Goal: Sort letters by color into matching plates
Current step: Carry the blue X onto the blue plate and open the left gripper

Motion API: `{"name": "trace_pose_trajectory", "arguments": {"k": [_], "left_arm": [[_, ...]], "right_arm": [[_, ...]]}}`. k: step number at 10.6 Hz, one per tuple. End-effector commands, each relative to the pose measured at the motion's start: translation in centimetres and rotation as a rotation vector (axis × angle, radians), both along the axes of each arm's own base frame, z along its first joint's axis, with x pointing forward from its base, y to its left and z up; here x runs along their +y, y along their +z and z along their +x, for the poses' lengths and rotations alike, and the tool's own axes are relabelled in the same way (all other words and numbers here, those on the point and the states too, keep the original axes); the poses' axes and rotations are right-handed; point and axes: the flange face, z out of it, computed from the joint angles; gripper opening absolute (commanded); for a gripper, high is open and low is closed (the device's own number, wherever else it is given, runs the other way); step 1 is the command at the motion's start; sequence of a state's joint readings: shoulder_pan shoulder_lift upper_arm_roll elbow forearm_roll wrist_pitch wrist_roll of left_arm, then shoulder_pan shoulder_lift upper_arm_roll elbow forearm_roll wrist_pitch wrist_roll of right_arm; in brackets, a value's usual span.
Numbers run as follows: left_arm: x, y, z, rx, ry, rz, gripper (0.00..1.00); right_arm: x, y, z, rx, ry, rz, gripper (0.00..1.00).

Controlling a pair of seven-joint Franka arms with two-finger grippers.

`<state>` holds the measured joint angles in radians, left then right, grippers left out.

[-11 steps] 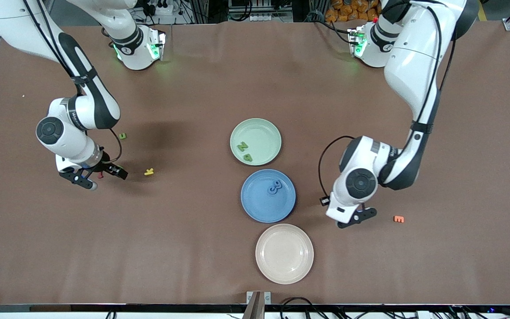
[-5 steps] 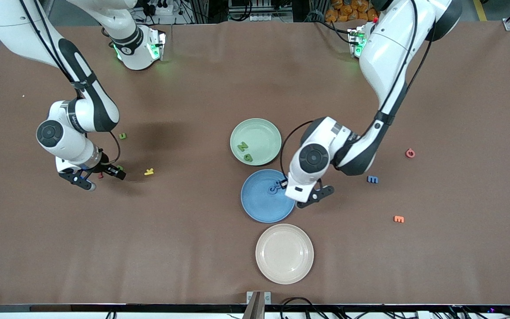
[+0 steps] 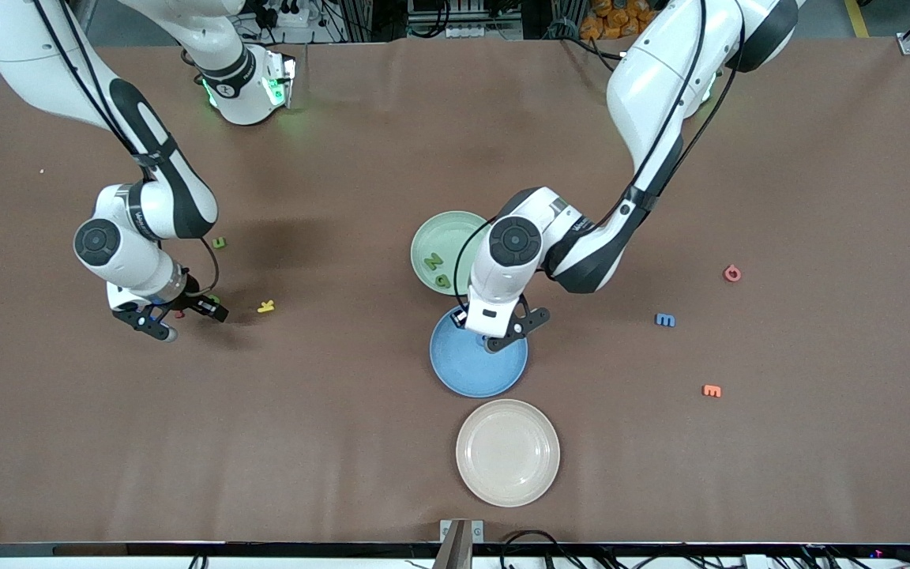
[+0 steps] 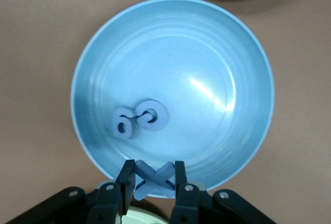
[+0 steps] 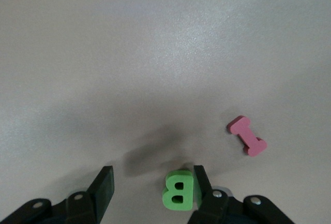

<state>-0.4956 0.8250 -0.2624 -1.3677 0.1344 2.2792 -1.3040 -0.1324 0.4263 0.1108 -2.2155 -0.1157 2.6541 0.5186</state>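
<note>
Brown matte cloth covers the table [image 3: 344, 442], and down its middle run three round plastic plates: the pale green plate [image 3: 443, 237] nearest the robots' bases, the medium blue plate [image 3: 471, 371] next, the cream-beige plate [image 3: 507, 452] closest to the front camera; the front view shows two green foam letters [image 3: 437, 269] lying in the green plate, while the left arm's wrist hides the blue plate's contents there; the left wrist view fills that in: a blue foam piece shaped like linked rings [image 4: 140, 119] lies flat on the blue plate's floor near the rim, its long axis running roughly toward the rim, and the left gripper [image 4: 154, 180] hangs over that plate's edge, its fingers clamped on a blue foam X [image 4: 153, 179] held with its face toward the camera; toward the left arm's end of the table lie a blue letter M [image 3: 664, 320], an orange letter [image 3: 712, 390] and a red letter [image 3: 731, 273], well apart; the right gripper [image 5: 152, 185] sits low over the cloth at the right arm's end, fingers spread apart, with a green foam B [image 5: 178, 190] between them, just beside one finger; only the right wrist view shows this letter clearly, lying flat; a pink foam I [image 5: 247, 136] lies near it, tilted; a yellow K [image 3: 266, 306] and another small green letter [image 3: 219, 243] lie nearby.
</note>
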Motion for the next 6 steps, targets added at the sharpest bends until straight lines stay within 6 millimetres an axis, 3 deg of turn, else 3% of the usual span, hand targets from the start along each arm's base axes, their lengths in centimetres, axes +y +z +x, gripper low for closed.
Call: {"name": "trace_pose_trajectory", "arguments": {"k": [1, 2, 3, 6], "left_arm": [[0.05, -0.52, 0.63, -0.023, 0.051, -0.030, 0.00], [0.05, -0.30, 0.96, -0.048, 0.054, -0.045, 0.67], [0.24, -0.40, 1.10, -0.059, 0.037, -0.035, 1.00], [0.98, -0.01, 1.58, -0.088, -0.015, -0.009, 1.00]], "right_arm": [[-0.34, -0.33, -0.32, 0.000, 0.013, -0.002, 0.70], [-0.50, -0.45, -0.45, 0.003, 0.012, -0.003, 0.69], [-0.59, -0.46, -0.46, 0.003, 0.024, -0.004, 0.68], [-0.85, -0.32, -0.52, 0.003, 0.039, -0.006, 0.64]]}}
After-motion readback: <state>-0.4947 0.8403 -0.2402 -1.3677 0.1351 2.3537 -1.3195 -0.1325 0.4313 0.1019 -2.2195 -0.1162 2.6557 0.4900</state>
